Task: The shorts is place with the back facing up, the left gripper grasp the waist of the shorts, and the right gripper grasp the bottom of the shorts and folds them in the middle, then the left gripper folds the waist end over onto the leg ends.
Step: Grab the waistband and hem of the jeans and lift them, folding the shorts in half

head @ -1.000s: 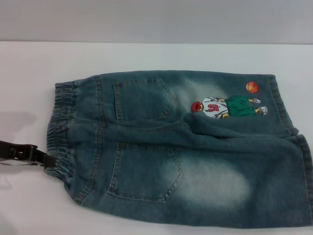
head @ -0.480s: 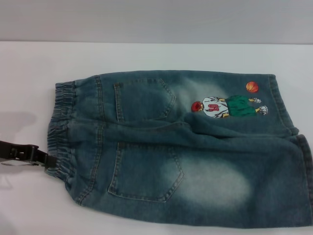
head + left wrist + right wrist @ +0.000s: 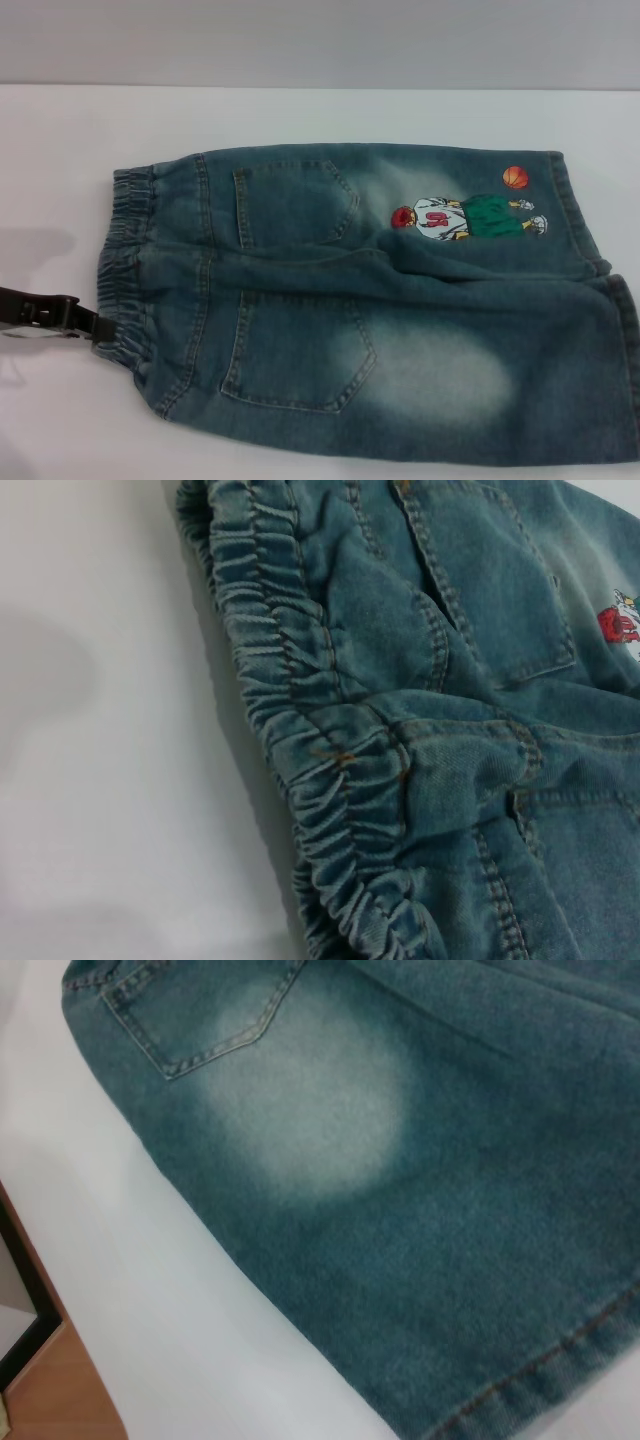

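Observation:
The blue denim shorts (image 3: 380, 310) lie flat on the white table (image 3: 300, 115) with both back pockets up. The gathered waist (image 3: 125, 260) is at the left, and the wide leg ends (image 3: 600, 290) reach the right edge of the head view. The basketball-player print (image 3: 465, 218) and orange ball (image 3: 515, 177) are on the far leg. My left gripper (image 3: 98, 326) comes in low from the left, its tip at the near part of the waistband. The left wrist view shows the puckered waist (image 3: 330, 770) close up. The right wrist view shows the near leg's hem (image 3: 540, 1370). My right gripper is out of view.
In the right wrist view the white table's near edge (image 3: 70, 1290) shows, with a dark frame (image 3: 25, 1260) and a brown floor (image 3: 60, 1390) beyond it. A pale wall (image 3: 320, 40) stands behind the table.

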`<state>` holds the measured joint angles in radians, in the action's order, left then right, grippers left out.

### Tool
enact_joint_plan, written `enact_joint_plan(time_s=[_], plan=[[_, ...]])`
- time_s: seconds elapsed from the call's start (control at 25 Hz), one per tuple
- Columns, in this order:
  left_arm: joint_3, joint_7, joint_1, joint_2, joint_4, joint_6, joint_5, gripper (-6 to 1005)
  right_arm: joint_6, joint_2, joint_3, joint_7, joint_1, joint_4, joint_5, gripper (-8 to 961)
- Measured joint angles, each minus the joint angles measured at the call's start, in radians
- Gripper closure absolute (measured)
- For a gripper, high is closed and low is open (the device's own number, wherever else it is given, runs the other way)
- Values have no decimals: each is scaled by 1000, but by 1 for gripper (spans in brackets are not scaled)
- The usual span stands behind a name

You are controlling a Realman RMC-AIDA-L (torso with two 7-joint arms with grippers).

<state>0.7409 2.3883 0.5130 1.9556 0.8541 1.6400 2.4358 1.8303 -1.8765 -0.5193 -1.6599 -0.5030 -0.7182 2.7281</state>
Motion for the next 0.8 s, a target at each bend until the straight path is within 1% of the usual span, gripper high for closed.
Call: enact_joint_plan(time_s=[0.32, 0.8], plan=[[0, 0, 1, 2, 0, 0, 0, 970, -12, -18, -5, -1, -17, 2, 0, 473], [0, 0, 1, 7, 3, 0, 0, 970, -22, -37, -28, -5, -36, 2, -1, 472]])
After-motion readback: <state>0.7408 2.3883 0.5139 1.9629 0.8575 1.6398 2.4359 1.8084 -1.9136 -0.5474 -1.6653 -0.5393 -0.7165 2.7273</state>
